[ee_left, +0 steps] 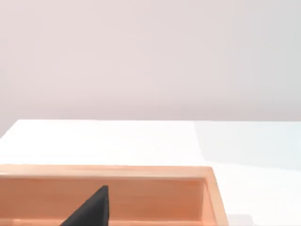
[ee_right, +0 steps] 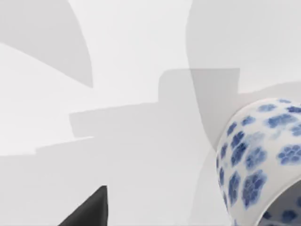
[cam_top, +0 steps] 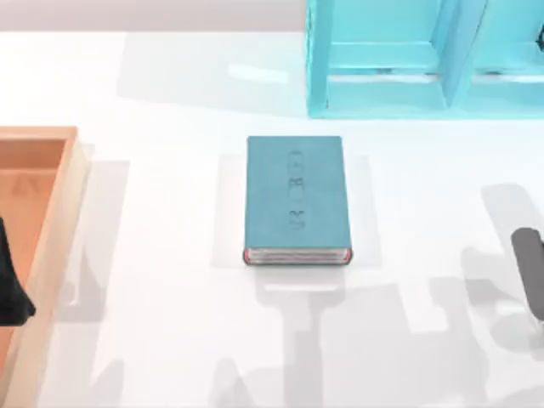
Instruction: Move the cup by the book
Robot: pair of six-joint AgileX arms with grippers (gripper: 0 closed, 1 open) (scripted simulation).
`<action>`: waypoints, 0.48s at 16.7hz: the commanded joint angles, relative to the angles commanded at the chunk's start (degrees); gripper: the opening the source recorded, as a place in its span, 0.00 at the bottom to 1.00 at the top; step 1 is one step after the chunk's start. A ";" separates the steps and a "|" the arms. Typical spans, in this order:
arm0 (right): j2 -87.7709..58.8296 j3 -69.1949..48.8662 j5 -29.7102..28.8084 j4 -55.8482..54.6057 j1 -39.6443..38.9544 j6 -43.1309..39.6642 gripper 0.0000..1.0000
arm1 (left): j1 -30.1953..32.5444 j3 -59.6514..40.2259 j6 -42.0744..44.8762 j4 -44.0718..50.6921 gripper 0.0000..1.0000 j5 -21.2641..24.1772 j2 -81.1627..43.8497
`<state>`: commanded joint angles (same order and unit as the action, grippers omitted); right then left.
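On a white surface point(cam_top: 170, 297) beneath a pair of AgileX arms, the right gripper point(cam_top: 529, 270) sits at the right-hand edge of the top view, well to the right of the book and a little nearer the front edge than its page side. Whether this gripper is spread or pressed together cannot be told. Through the right wrist view, the cup point(ee_right: 263, 160), white with blue flower-like speckles, bulges close beside that camera with the bare surface behind it and one dark fingertip point(ee_right: 89, 209) poking in nearby; whether the gripper touches the cup cannot be made out.

The left gripper point(cam_top: 10, 285) hangs at the far left, well apart from the book, over a shallow wooden tray point(cam_top: 72, 183) that lies along that side. The left wrist view shows the tray's pale rim and orange floor with a dark fingertip point(ee_left: 91, 209) above it; its state cannot be told either.

The book point(cam_top: 297, 191), teal with faint embossed marks on its cover, lies flat mid-surface, its pale reddish page edges turned toward the front. Beyond the book and to its right, at the back of the surface, stands a bright cyan shelf unit point(cam_top: 382, 59).
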<state>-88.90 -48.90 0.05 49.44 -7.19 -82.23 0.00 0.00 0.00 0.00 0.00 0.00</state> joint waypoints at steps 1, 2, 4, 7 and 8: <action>-0.56 1.31 0.00 -1.63 -0.02 0.02 1.00 | 0.00 0.00 0.00 0.00 1.00 0.00 0.00; -0.93 2.19 0.00 -2.66 -0.04 0.03 1.00 | 0.00 0.00 0.00 0.00 1.00 0.00 0.00; -1.07 2.56 0.00 -3.07 -0.05 0.04 1.00 | 0.00 0.00 0.00 0.00 1.00 0.00 0.00; -1.07 2.56 0.00 -3.07 -0.05 0.04 0.92 | 0.00 0.00 0.00 0.00 1.00 0.00 0.00; -1.07 2.56 0.00 -3.07 -0.05 0.04 0.85 | 0.00 0.00 0.00 0.00 1.00 0.00 0.00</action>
<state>-89.97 -46.34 0.05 46.37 -7.24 -82.19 0.00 0.00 0.00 0.00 0.00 0.00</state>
